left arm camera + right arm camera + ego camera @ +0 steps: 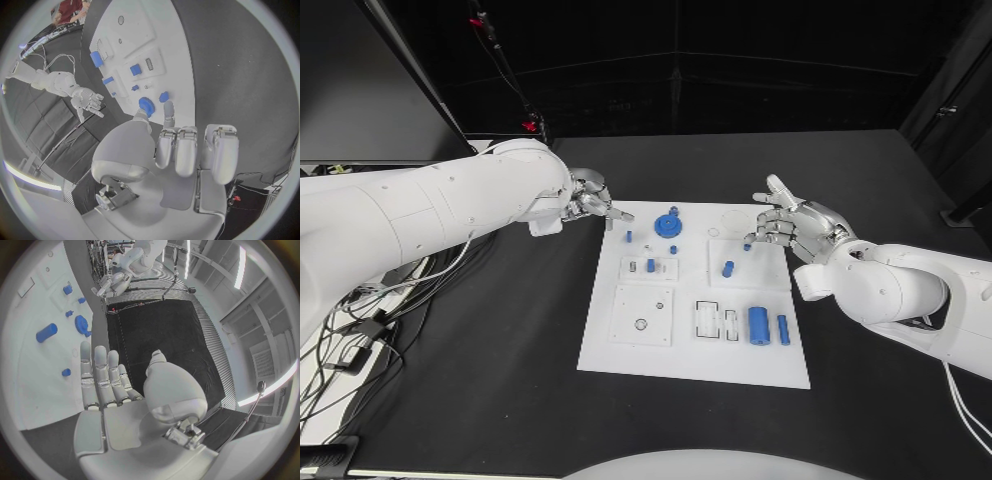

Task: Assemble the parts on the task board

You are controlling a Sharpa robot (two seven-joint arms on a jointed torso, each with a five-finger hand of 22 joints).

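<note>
We see both hands holding nothing: left hand fingers curled, right hand spread, flanking the board's upper end, centre frame.

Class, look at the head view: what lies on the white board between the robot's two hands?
Between the left hand and the right hand, the head view shows the board's far end with a round blue disc and small blue pegs.
</note>
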